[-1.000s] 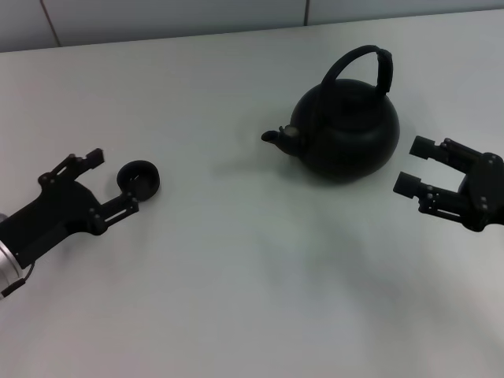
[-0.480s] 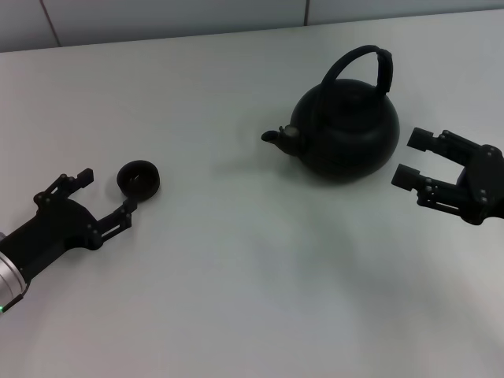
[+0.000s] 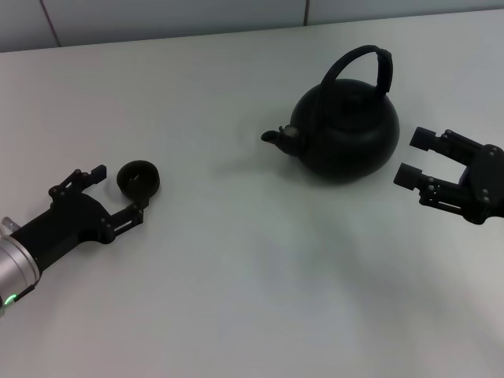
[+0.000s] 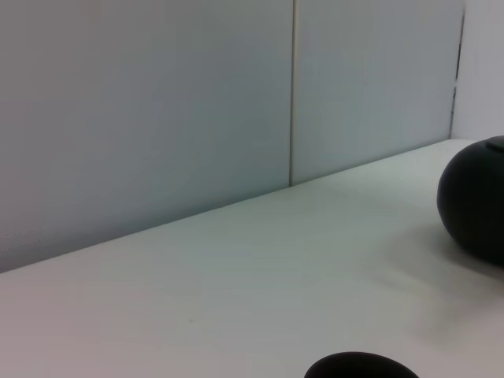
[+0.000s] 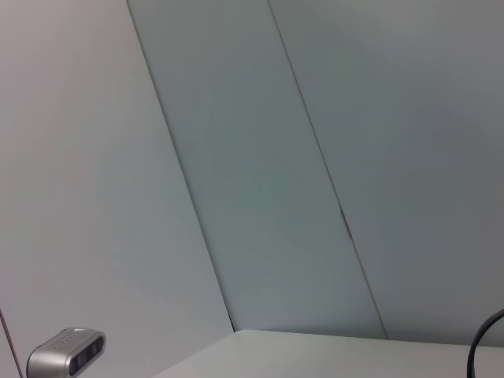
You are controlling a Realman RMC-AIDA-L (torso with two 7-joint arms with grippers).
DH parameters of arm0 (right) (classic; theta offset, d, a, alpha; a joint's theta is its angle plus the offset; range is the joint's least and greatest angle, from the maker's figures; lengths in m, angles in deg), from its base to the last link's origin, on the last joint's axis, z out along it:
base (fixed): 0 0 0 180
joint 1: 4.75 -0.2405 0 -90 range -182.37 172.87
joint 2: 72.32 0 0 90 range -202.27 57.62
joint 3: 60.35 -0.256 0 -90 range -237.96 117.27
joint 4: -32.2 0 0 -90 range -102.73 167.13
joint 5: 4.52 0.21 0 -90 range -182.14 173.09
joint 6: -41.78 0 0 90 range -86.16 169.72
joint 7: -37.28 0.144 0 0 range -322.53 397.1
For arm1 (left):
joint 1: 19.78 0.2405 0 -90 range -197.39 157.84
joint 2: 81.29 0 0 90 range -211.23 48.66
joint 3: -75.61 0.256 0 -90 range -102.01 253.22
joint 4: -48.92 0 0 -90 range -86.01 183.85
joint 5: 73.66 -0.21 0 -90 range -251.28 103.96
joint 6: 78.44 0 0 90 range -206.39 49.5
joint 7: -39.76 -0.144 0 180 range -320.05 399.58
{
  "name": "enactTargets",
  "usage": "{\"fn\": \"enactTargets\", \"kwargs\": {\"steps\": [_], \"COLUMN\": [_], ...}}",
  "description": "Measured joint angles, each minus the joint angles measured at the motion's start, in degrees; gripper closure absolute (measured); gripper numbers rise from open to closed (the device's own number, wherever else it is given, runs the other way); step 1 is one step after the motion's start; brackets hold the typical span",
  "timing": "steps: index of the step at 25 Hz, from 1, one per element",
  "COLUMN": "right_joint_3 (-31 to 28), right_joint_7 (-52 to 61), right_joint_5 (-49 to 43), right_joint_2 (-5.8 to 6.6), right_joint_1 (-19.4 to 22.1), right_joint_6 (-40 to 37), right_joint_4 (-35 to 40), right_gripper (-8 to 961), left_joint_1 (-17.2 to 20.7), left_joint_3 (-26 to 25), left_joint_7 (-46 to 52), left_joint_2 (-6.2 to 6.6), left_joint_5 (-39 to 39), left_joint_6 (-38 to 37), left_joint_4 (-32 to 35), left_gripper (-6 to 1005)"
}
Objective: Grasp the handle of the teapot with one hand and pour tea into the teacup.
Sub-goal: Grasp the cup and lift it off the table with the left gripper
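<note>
Head view, nearest first: left gripper low on the white table, fingers spread just short of the teacup without touching it; right gripper just beside the teapot, fingers also spread, holding nothing. Teapot sits upright farther back, spout toward the cup, handle arched above it, untouched. Left wrist view catches only the cup's rim and teapot's flank; right wrist view shows wall panels and a small silver device, unseen from the head.
</note>
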Motion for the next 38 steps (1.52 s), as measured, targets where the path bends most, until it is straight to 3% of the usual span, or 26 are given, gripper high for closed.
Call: {"fn": "enactTargets", "kwargs": {"steps": [38], "right_joint_3": [-0.1], "right_joint_7": [0.1], "right_joint_5": [0.0], "right_joint_2": [0.18], "right_joint_1": [0.2], "right_joint_6": [0.4], "right_joint_4": [1.1], "right_gripper": [129], "left_joint_1": [-4.7], "left_joint_3": [0.3], "left_joint_7": [0.1], "left_joint_2": [-0.07], "left_joint_5": [0.1], "left_joint_6": [4.1], "left_joint_4": [-3.1], "left_gripper": [172]}}
